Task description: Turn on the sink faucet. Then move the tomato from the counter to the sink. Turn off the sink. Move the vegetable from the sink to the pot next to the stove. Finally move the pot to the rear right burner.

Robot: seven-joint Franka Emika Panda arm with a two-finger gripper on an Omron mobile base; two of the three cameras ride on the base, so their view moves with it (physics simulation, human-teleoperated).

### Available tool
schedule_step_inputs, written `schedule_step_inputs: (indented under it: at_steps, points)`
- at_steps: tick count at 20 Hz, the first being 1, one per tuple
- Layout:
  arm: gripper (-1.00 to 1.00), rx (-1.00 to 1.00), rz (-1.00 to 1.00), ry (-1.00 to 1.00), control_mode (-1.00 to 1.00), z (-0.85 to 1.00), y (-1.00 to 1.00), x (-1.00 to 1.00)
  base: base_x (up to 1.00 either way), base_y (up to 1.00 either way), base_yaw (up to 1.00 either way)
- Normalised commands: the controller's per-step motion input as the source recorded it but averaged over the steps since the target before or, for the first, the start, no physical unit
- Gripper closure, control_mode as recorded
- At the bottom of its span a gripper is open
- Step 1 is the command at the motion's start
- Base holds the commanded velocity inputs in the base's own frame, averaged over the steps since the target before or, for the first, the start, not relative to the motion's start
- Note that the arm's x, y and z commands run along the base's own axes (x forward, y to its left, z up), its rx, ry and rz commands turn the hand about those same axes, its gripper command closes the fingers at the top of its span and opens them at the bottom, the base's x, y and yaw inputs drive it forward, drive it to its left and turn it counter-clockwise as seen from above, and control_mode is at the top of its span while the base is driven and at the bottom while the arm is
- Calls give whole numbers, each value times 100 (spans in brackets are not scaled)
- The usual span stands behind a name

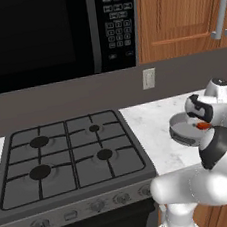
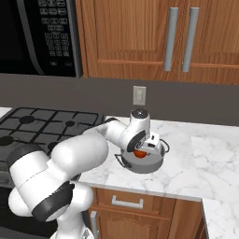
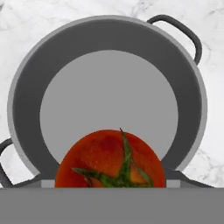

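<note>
I see white marble counter [image 2: 186,172] under the claw [image 2: 139,152], with a grey wall, a wall outlet [image 2: 139,95] and wooden cabinets [image 2: 140,32] beyond it. A gas stove [image 1: 70,156] sits off to the claw's left, a black microwave [image 1: 50,32] above that. Directly beneath the claw stands the grey two-handled pot [image 3: 109,65], the held tomato partly blocking it. The claw grasps the tomato [image 3: 110,158], its jaws spread wide around it, holding it just over the pot's bare floor.
</note>
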Motion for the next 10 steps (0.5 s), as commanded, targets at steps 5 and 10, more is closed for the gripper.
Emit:
schedule_step_inputs:
  at_steps: [5,10]
  points:
    - [100,0,0,3,-100,-38,-3,26,0,0,0]
    - [100,0,0,2,-100,-30,-5,17,0,0,0]
